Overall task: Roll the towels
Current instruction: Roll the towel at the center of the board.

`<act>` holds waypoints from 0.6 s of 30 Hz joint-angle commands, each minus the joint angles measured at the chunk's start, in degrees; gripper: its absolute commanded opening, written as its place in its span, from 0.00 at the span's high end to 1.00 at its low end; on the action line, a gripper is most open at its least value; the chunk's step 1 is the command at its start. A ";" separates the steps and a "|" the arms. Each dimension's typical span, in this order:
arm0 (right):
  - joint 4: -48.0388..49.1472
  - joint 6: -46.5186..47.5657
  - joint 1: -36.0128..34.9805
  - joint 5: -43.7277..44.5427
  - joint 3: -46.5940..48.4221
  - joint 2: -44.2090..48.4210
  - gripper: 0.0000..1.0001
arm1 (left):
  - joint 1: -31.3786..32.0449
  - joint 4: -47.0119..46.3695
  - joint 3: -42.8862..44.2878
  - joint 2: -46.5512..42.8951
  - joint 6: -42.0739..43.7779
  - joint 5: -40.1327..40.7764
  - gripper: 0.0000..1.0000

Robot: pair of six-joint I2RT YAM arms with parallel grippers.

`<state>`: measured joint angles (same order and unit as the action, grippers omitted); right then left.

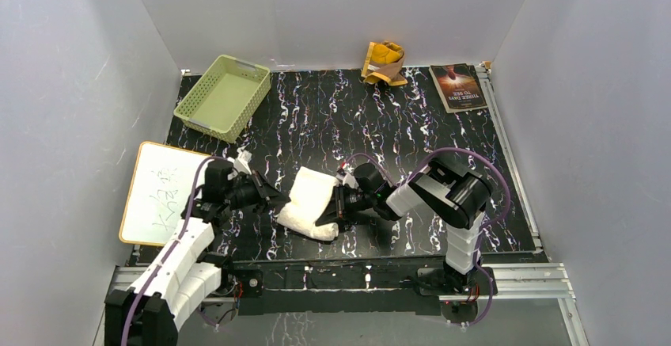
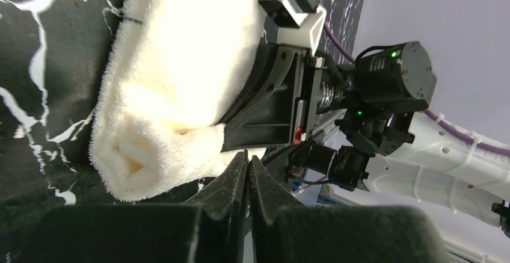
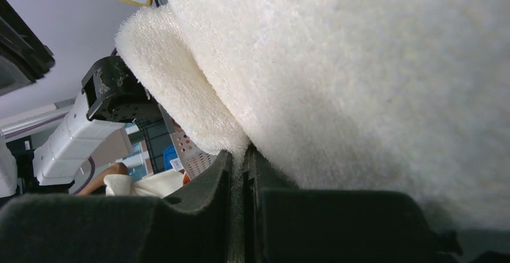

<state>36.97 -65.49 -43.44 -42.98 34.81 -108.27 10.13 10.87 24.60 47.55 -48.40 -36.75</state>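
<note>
Now: cream towel half-rolled, yellow one waiting

Well, we're mid-roll on the cream-white towel (image 1: 307, 201), which lies close to the near edge of the worktop (image 1: 396, 132), about midway along. Its near end is curled into a fat coil and the far part lies flat. The right gripper (image 3: 239, 154) is pinched on a fold at the towel's right side. The left gripper (image 2: 248, 157) has its fingers pressed together on nothing, tips just beside the coil's open end.

My read is that the coil next needs turning toward the far edge, both sides level so it doesn't cone or spring loose.

The mustard-yellow towel (image 1: 384, 62) sits crumpled at the far edge, unrolled, with a book (image 1: 457, 86) nearby toward the far right corner. The green basket (image 1: 202, 116) at the far left corner and the whiteboard (image 1: 158, 195) on the left edge are both off the roll's path.
</note>
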 commanded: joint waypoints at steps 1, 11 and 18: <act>-0.02 0.64 0.22 3.40 0.99 -1.43 1.00 | 4.08 -8.93 -3.41 2.50 -6.34 -1.22 0.97; -3.01 2.32 0.20 3.91 2.17 -1.83 1.00 | 9.76 -30.24 -13.01 15.82 -14.86 1.44 1.00; -12.09 8.97 0.22 5.47 4.37 1.69 1.00 | 9.74 -29.57 -12.35 21.80 -10.24 11.65 1.00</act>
<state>33.69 -63.13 -43.38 -42.30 36.93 -109.06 19.68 -17.82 11.53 66.24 -61.39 -32.12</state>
